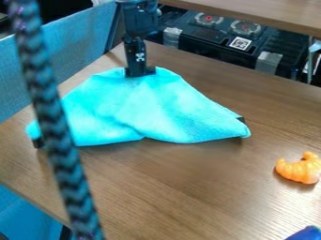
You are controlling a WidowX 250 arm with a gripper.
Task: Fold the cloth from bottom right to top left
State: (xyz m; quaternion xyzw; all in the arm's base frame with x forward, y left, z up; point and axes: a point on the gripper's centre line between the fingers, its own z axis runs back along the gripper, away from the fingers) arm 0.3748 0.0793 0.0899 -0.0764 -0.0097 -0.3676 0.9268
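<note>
Teal and black, a braided cord (53,126) hangs closest to me, slanting down through the view to the left of the pincer (140,71). Low in the right corner, well apart from the pincer on my side, a bit of a blue thing (305,233) pokes in. Past it, out to the right and nearer me than the pincer, a curled, lumpy orange piece (300,168) sits on the brown wood-grain desk (188,192). Then comes the turquoise cloth (144,112), spread from the pincer toward me and out to both sides, its near edge uneven and a crease running down its middle. Dark tabs show at its two outer corners. The pincer points downward and touches the cloth at its far edge; whether it is spread or pressed together, I can't tell. Behind it and to the right stands a black box (207,33) with grey tape and a square black-and-white label (240,43). A blue-grey mesh panel (69,40) rises to the left of the pincer.
</note>
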